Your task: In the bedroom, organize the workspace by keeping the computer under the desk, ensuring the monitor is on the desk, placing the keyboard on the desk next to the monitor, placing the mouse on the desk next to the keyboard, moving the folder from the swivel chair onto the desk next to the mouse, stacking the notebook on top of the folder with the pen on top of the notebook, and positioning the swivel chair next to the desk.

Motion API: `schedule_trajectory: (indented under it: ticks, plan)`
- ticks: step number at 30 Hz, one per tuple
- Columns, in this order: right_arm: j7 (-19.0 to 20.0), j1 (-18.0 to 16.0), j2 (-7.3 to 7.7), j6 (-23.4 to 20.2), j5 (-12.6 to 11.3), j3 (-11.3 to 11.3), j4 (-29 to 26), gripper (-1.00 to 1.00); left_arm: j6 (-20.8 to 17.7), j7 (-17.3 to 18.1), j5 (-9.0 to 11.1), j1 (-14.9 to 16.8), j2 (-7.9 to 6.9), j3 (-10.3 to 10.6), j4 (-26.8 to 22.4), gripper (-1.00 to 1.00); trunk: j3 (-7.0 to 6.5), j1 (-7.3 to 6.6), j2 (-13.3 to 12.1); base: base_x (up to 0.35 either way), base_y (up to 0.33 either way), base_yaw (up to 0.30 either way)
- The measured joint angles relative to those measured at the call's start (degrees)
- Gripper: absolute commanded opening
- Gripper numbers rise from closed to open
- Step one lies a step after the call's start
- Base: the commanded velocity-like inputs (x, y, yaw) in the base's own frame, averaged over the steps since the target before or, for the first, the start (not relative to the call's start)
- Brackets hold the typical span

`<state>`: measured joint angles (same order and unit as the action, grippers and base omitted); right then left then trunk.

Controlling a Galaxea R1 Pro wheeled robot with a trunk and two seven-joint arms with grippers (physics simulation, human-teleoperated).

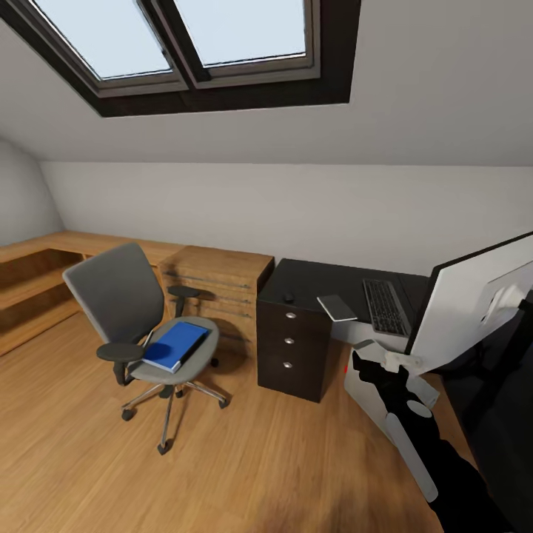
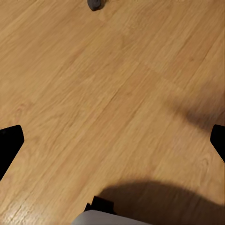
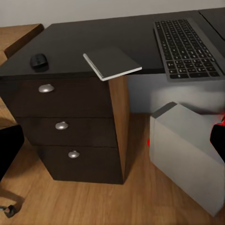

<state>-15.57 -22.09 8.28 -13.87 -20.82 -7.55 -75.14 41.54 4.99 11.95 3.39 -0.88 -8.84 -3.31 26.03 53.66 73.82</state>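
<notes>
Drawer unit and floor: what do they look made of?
The drawer unit looks like dark, matt wood veneer with faint grain, and its three round knobs look like brushed metal. The floor looks like light oak planks or laminate, with visible grain and seams.

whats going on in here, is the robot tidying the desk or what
A two-armed robot faces an attic-room desk and holds nothing yet. The keyboard, mouse and notebook are on the desk, the notebook overhanging its edge. The computer stands on the floor beside the drawers. The blue folder lies on the swivel chair, apart from the desk. The monitor is close at right.
</notes>
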Motion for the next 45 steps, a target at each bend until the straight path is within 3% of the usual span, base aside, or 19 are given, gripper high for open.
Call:
schedule_trajectory:
  ticks: [8, 27, 45]
  plan:
    - [0.01, 0.02, 0.0, -0.02, -0.01, 0.0, 0.0, 1.0, 0.0, 0.16, -0.02, 0.0, 0.0, -0.01, 0.0, 1.0, 0.01, 0.0, 0.0, 0.185, 0.0, 0.002]
    - [0.01, 0.02, 0.0, -0.02, 0.0, 0.0, 0.0, 1.0, 0.0, 0.15, 0.0, 0.0, 0.0, -0.01, 0.0, 1.0, 0.01, 0.02, 0.0, 0.013, 0.0, 0.0]
    - [0.01, 0.01, 0.0, -0.01, -0.06, -0.07, 0.0, 1.0, 0.01, 0.11, 0.06, 0.01, 0.0, 0.02, 0.01, 1.0, 0.01, 0.04, 0.0, -0.232, 0.0, 0.0]
